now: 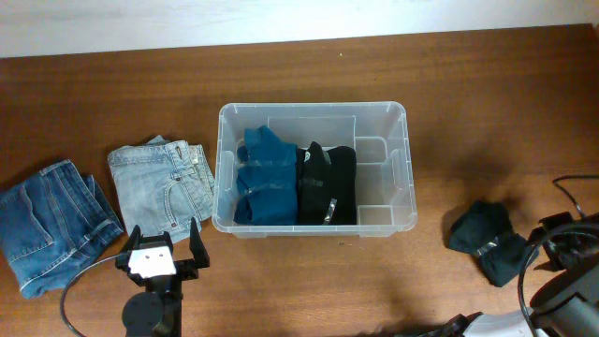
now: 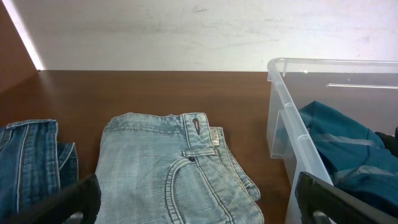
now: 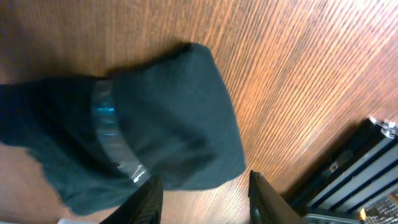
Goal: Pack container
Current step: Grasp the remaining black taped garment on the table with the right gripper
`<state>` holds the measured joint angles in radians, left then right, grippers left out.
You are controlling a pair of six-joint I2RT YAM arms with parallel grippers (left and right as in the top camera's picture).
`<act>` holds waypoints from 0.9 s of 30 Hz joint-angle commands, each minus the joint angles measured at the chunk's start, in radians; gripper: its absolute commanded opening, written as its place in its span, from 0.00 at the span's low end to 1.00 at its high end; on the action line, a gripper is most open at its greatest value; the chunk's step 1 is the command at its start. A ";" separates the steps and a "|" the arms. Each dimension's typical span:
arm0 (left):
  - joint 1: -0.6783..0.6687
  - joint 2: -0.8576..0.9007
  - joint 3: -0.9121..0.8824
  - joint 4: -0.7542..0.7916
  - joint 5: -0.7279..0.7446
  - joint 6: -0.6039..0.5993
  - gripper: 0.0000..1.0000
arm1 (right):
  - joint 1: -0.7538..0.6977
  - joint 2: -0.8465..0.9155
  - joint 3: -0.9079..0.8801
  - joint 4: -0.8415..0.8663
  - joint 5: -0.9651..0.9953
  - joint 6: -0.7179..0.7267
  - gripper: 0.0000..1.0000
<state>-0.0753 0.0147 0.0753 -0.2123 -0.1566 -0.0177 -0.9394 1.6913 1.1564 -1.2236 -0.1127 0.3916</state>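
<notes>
Container (image 1: 314, 107) partly packed; left fingers (image 2: 336, 202) spread by pale jeans (image 1: 164, 183), right fingers (image 3: 148, 205) spread over dark bundle (image 3: 168, 124), judged next pickup.

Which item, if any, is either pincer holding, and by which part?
Nothing is held. The left pincer hangs open by the light jeans; the right pincer is open at the dark banded bundle.

The brown wooden table (image 1: 374, 281) carries folded light-blue jeans (image 1: 161, 183) just beside folded darker-blue jeans (image 1: 51, 220) at the left, a dark bundle (image 1: 487, 241) wrapped in a clear band at the right, and a teal garment (image 1: 262, 178) touching a black garment (image 1: 328, 184) between them.
</notes>
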 commanded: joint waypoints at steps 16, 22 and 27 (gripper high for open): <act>0.004 -0.008 -0.010 0.003 0.004 0.019 0.99 | -0.003 -0.001 -0.111 0.121 0.019 -0.056 0.81; 0.004 -0.008 -0.010 0.004 0.003 0.019 0.99 | -0.003 -0.001 -0.217 0.264 -0.082 -0.105 0.81; 0.004 -0.008 -0.010 0.004 0.004 0.019 1.00 | -0.003 -0.001 -0.243 0.297 -0.086 -0.107 0.81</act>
<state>-0.0753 0.0147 0.0753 -0.2123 -0.1566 -0.0177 -0.9401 1.6913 0.9432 -0.9417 -0.1703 0.3019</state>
